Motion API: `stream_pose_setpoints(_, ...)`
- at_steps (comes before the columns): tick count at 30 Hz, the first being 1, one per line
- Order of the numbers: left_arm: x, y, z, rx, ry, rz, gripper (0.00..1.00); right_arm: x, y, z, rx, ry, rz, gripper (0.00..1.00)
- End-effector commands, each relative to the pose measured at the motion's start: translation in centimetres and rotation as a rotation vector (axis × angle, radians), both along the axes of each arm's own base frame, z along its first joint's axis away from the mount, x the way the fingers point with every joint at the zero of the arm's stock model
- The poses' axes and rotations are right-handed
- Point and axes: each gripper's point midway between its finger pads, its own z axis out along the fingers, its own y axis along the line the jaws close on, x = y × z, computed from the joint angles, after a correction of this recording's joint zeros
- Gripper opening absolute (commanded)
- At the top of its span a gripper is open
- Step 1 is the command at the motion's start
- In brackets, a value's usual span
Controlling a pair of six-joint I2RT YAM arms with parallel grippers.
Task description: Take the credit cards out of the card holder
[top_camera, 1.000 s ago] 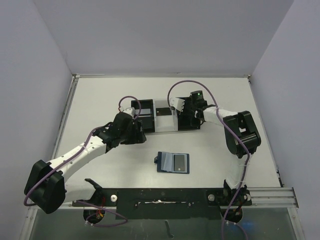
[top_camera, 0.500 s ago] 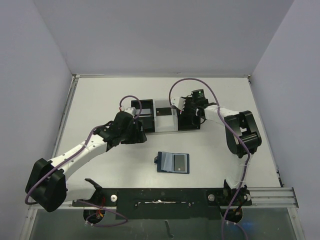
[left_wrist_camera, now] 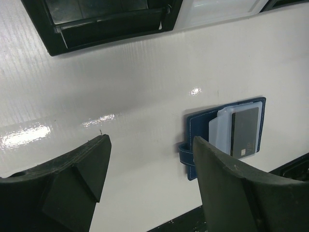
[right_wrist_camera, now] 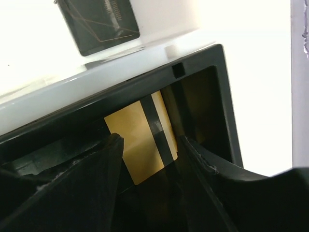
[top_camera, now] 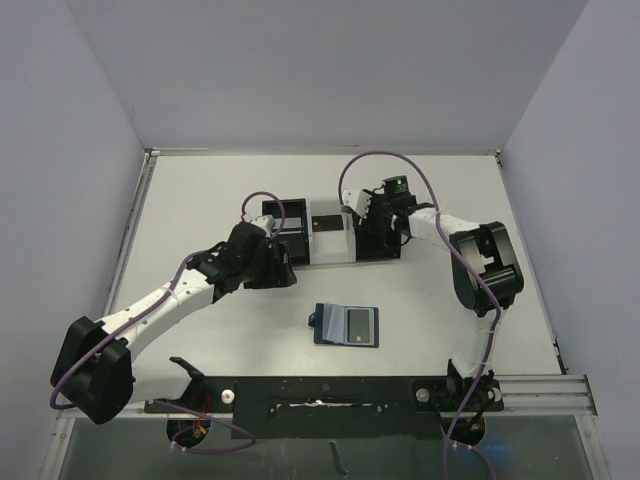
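The navy card holder [top_camera: 324,326] lies open on the table in front of both arms. A dark grey credit card [top_camera: 361,325] sits in it; the left wrist view shows its blue flap [left_wrist_camera: 197,128] and the grey card [left_wrist_camera: 244,131]. My left gripper [left_wrist_camera: 149,142] hovers open over bare table to the holder's upper left [top_camera: 277,264]. My right gripper [top_camera: 371,232] stands open inside the right black box. A gold credit card [right_wrist_camera: 133,137] with a black stripe lies flat on the box floor between the fingers, untouched.
Two black boxes, the left [top_camera: 285,222] and the right [top_camera: 378,246], are joined by a clear section [top_camera: 328,242] at the table's middle back. The right box's wall [right_wrist_camera: 219,72] rises close around my right fingers. A black rail [top_camera: 330,392] runs along the near edge.
My right gripper's jaws have spread apart over the right box, and the gold card now lies free beneath them. The left arm has barely moved.
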Motion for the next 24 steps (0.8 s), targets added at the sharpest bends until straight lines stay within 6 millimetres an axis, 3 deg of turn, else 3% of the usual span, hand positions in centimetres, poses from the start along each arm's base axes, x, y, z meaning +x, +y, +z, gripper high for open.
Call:
stream_pose_setpoints(1, 1.1, -1.9, 3.4, -0.108, -0.082, -0.050, 0.68, 2.3, 0.9, 9.2, 0.167, -0.176, -0.083, 0.50)
stream_pose_setpoints(7, 0.8, -4.1, 4.9, -0.232, -0.071, -0.092, 0.69, -0.9, 0.1, 16.8, 0.451, -0.269, -0.256, 0.54)
stream_pose_setpoints(14, 1.6, -4.4, 7.2, -0.309, -0.152, -0.048, 0.73, -7.9, -5.3, 23.2, 0.825, -0.290, -0.634, 0.64)
stream_pose_setpoints(17, 1.9, -4.1, 8.4, -0.340, -0.207, -0.018, 0.73, -10.8, -7.1, 23.2, 0.951, -0.239, -0.781, 0.65)
stream_pose_setpoints(19, 2.1, -4.1, 9.2, -0.370, -0.231, 0.000, 0.74, -12.6, -8.8, 21.9, 1.035, -0.182, -0.946, 0.69)
stream_pose_setpoints(22, 3.1, -3.1, 9.2, -0.391, -0.244, 0.114, 0.74, -15.6, -9.4, 20.1, 1.093, -0.086, -1.040, 0.97)
stream_pose_setpoints(24, 3.3, -3.0, 9.2, -0.420, -0.255, 0.140, 0.74, -17.4, -9.0, 18.8, 1.130, -0.013, -1.039, 0.98)
